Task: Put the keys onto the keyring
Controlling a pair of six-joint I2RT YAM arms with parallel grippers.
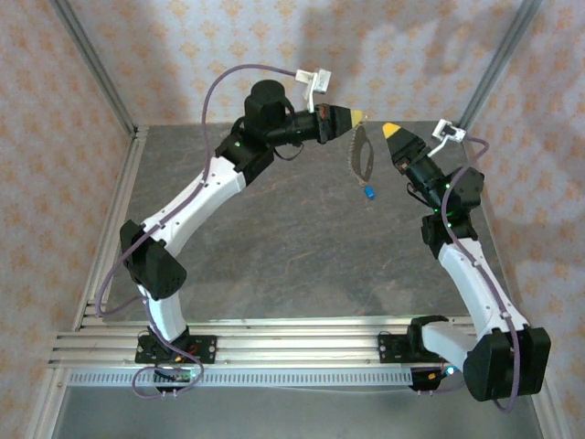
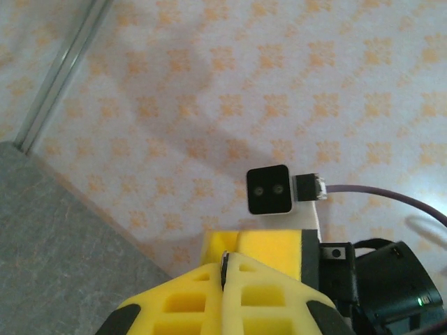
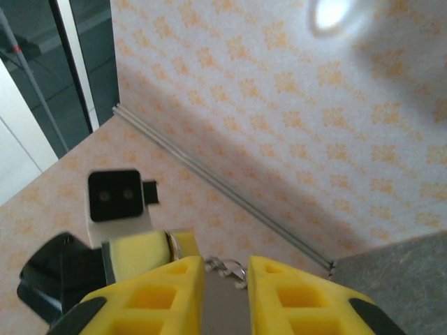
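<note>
My left gripper (image 1: pixel 356 116) is raised over the far middle of the table, shut on the top of the keyring (image 1: pixel 363 154), a thin pale loop hanging down from its yellow tips. In the left wrist view the ring's metal edge (image 2: pixel 225 269) is pinched between the closed fingers (image 2: pixel 258 283). A tiny blue key (image 1: pixel 369 193) shows just below the ring's lower end; I cannot tell whether it hangs from it. My right gripper (image 1: pixel 389 128) faces the left one from the right, open, with bits of metal ring (image 3: pixel 234 268) just beyond its parted tips (image 3: pixel 225 259).
The grey stone-look table (image 1: pixel 274 247) lies below both arms. Patterned walls close the back and sides, with aluminium posts at the back left (image 1: pixel 91 64) and back right (image 1: pixel 498 59). A slotted rail (image 1: pixel 292 334) runs along the near edge.
</note>
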